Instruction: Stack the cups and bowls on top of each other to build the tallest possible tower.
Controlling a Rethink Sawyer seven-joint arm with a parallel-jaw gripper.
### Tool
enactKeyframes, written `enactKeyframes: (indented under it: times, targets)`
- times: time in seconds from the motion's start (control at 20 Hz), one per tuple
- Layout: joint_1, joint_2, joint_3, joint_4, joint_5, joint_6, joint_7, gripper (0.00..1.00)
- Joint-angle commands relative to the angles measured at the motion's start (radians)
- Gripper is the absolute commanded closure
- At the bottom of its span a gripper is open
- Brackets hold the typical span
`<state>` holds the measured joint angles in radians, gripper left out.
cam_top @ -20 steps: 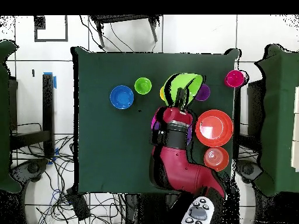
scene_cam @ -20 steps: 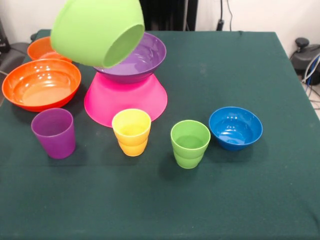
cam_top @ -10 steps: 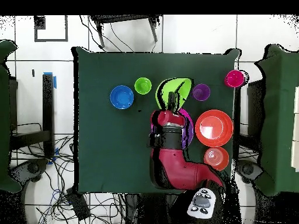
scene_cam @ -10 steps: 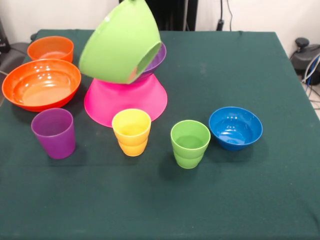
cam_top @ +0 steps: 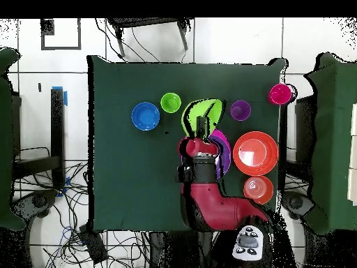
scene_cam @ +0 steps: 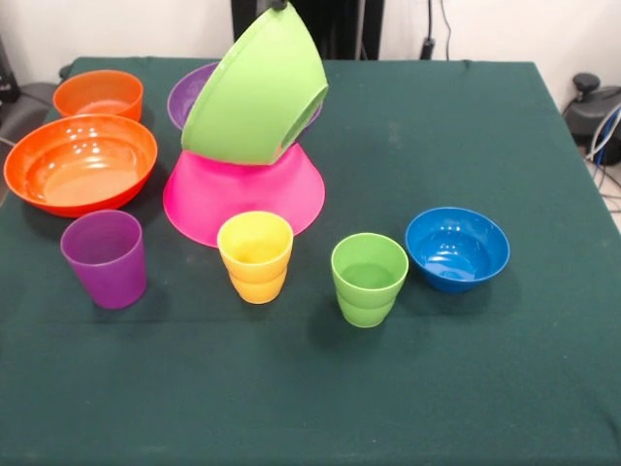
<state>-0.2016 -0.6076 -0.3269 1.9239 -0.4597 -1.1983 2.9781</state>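
Lime green bowl (scene_cam: 255, 92), tilted steeply with its base facing down and to the right, leans over the purple bowl (scene_cam: 190, 92), which sits on the inverted pink bowl (scene_cam: 243, 191); together these form the tower on the dark green table (scene_cam: 466, 379). Only a dark tip of the gripper (scene_cam: 279, 5) shows at the green bowl's upper rim in the front view, and the overhead view shows the red arm (cam_top: 202, 188) reaching over the stack; the jaws are closed on the rim.

Surroundings, front view: large orange bowl (scene_cam: 81, 162) and small orange bowl (scene_cam: 98, 94) to the left of the tower; purple cup (scene_cam: 104, 257), yellow cup (scene_cam: 255, 256) and green cup (scene_cam: 369, 279) in a row in front of it; blue bowl (scene_cam: 457, 248) at right. A red cup (cam_top: 279, 93) appears, probably, at the table's corner in the overhead view.

Compared with half a second earlier, the green bowl has shifted right and tipped further, uncovering the purple bowl's left rim; all other items are unmoved.
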Motion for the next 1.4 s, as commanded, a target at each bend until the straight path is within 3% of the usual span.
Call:
enactKeyframes:
  times: [0.05,0.4,0.6,0.95,1.4]
  targets:
    - [-0.026,-0.031,0.129,0.063,-0.079,0.044,0.194,1.0]
    - [-0.073,-0.072,0.177,0.077,-0.161,0.076,0.235,1.0]
    - [-0.125,-0.064,0.242,0.091,-0.258,0.082,0.311,1.0]
    - [-0.197,-0.06,0.318,0.109,-0.362,0.115,0.371,1.0]
    - [-0.283,-0.135,0.41,0.091,-0.603,0.247,0.6,1.0]
